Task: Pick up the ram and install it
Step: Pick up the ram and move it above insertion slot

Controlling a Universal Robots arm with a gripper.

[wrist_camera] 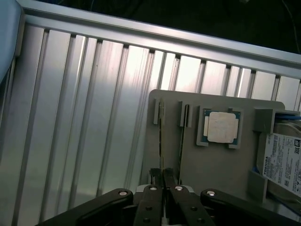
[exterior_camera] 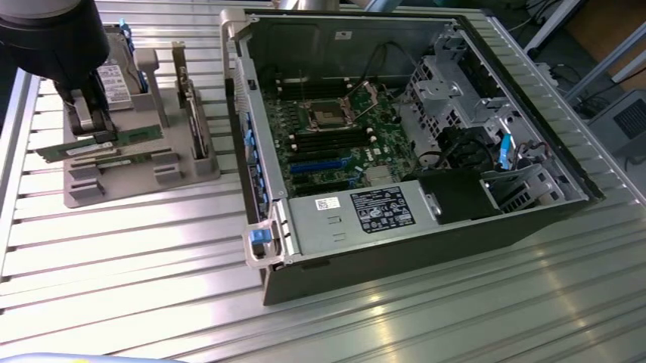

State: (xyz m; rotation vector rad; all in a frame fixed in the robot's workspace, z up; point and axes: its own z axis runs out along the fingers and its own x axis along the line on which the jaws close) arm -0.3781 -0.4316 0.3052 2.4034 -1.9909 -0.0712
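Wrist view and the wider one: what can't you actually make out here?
- Wrist view: the ram is seen edge-on, chips hidden; the gripper covers one end.
- Wrist view: the hard drive is cut off by the picture's edge.
- Exterior view: the arm hides part of the gray tray; the motherboard slots are too small to judge empty or filled.

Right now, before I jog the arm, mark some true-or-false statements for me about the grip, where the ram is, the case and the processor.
1. The gripper is shut on the ram. True.
2. The computer case is open, with its motherboard exposed. True.
3. The ram is seated on the motherboard. False: it is at the grey holder, on the exterior view's left of the case.
4. The holder's processor recess is empty. False: the square processor sits in it.
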